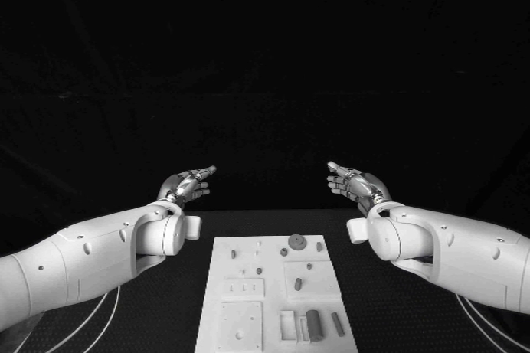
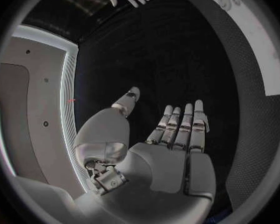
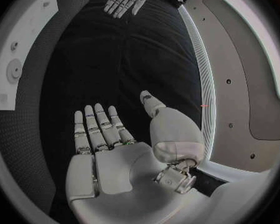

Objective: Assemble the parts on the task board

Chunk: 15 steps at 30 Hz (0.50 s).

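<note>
task board: white plate (image 1: 276,292) on the black table (image 1: 387,322), long axis running from the near table edge away toward the far edge; lies between the two arms, nearer than both hands.
parts: small grey pieces on the board. Round disc (image 1: 297,241) near the far edge. Cylinder (image 1: 314,325) and thinner pin (image 1: 337,323) at the near right corner, both lying flat, long axes parallel to the board's long side. Small pegs near the far edge too small to tell apart.
board vs hands: both hands are beyond the board's far edge and off to its sides, well apart from it, touching no part.
left hand: (image 1: 187,184) raised past the far left corner, pointing inward toward the right hand; in the wrist view (image 2: 171,134) fingers straight and side by side, thumb (image 2: 127,102) held apart, palm bare, holds nothing.
right hand: (image 1: 355,183) mirrors it past the far right corner; in the wrist view (image 3: 109,134) fingers straight, close together, thumb (image 3: 151,103) apart, nothing held.
arms: both white forearms angle inward toward the board from the table's side edges.
</note>
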Tool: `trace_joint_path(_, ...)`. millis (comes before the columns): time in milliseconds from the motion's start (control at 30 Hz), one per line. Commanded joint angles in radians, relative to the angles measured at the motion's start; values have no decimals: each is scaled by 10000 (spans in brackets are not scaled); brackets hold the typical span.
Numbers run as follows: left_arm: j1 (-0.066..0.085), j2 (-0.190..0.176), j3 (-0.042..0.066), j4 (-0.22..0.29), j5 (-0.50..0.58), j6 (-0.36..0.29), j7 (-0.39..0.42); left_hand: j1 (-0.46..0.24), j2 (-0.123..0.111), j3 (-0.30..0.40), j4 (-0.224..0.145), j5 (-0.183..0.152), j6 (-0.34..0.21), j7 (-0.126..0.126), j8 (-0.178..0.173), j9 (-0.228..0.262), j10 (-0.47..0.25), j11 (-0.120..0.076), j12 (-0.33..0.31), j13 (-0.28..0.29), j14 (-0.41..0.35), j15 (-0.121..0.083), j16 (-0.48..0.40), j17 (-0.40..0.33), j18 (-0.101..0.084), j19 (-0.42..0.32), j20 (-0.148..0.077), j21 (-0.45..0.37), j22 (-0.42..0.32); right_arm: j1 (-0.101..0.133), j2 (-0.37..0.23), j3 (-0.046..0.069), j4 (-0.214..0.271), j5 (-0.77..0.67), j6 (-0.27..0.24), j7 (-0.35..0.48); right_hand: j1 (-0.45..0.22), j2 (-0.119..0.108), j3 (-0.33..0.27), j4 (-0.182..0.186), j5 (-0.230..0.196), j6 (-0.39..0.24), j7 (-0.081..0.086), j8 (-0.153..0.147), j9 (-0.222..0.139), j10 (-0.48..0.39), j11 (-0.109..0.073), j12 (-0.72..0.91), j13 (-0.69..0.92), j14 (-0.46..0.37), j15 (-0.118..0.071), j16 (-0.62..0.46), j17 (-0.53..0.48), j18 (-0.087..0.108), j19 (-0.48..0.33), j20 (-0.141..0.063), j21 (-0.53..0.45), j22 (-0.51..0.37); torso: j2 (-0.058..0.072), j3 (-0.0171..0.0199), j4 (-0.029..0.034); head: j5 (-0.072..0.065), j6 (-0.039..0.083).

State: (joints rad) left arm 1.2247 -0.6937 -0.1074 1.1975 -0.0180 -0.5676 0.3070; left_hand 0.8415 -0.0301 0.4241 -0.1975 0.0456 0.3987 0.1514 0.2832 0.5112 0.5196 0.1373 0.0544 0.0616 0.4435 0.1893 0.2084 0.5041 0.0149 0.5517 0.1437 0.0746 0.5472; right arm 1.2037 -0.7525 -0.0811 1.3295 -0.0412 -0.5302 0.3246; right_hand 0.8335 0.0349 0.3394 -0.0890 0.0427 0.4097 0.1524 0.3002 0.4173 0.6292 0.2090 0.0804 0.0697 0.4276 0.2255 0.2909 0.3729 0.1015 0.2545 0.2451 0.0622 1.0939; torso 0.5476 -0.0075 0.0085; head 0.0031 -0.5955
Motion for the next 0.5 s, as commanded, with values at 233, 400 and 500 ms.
trace_joint_path(233,473,279,-263,-1030,-416,2052,-1696,75,5,53,-4,35,65,71,41,46,101,14,65,15,52,4,41,48,-149,64,6,36,58,613,134,-299,-1016,-909,3176,-2077,480,33,-6,-207,67,185,795,136,78,276,109,107,28,300,230,197,109,140,91,40,56,474,0,-2,1,0,-2)
trace_joint_path(400,471,187,-432,-866,-416,2370,-1599,120,63,91,-16,37,169,227,108,75,823,194,220,120,244,184,184,118,-149,154,-48,111,137,683,421,-339,-1802,-3390,3151,-1868,941,-49,-7,-686,70,394,942,252,90,575,274,257,62,541,401,331,134,171,228,28,89,919,8,-7,3,47,-172)
trace_joint_path(500,471,-4,-488,-681,-416,2673,-1486,246,103,165,-107,50,512,426,289,142,1416,344,432,219,752,252,487,244,-99,483,-185,301,251,677,547,-340,-1985,-4085,3001,-1841,1273,-186,89,-1002,70,677,1019,387,114,927,353,423,103,954,457,534,188,259,650,21,202,1762,5,-2,-9,69,-159)
